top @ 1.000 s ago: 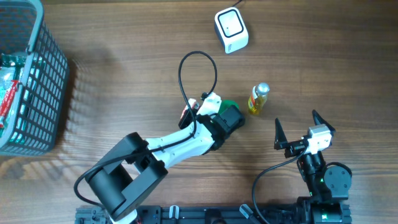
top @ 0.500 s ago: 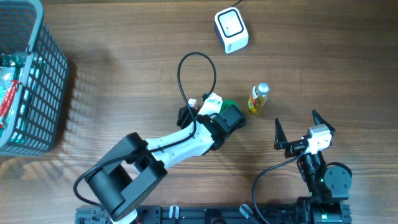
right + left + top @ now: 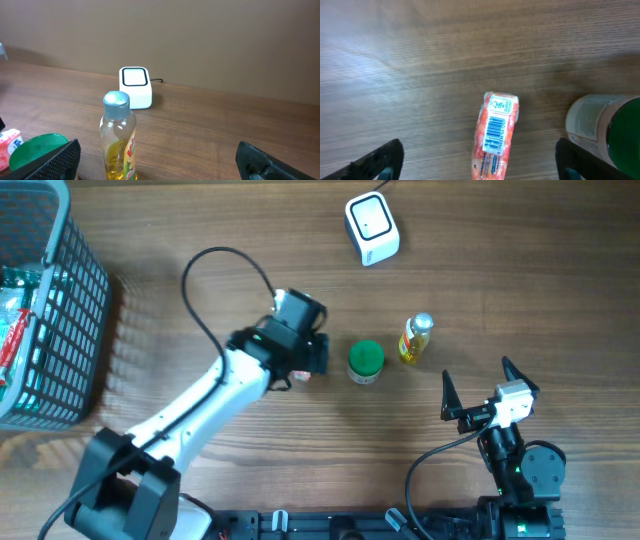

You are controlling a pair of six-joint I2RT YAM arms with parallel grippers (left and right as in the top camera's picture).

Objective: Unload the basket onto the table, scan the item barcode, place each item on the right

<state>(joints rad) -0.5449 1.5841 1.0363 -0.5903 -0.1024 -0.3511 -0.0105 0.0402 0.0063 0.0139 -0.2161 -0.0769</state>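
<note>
Two claws, overhead: left claw (image 3: 316,356) and right claw (image 3: 476,373) both spread, empty; scanner (image 3: 371,227) well apart.
Left wrist: orange packet (image 3: 495,135) flat on surface (image 3: 420,60), barcode up, under left claw, ungripped.
Right wrist: bottle (image 3: 118,135) and green-lidded jar (image 3: 37,150) stand nearby.
Progress: looks early; grasp, carry and scan all remain.

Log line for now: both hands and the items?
left hand open over packet, barcode up | right hand open, empty | jar upright beside bottle | scanner apart from all items
</note>
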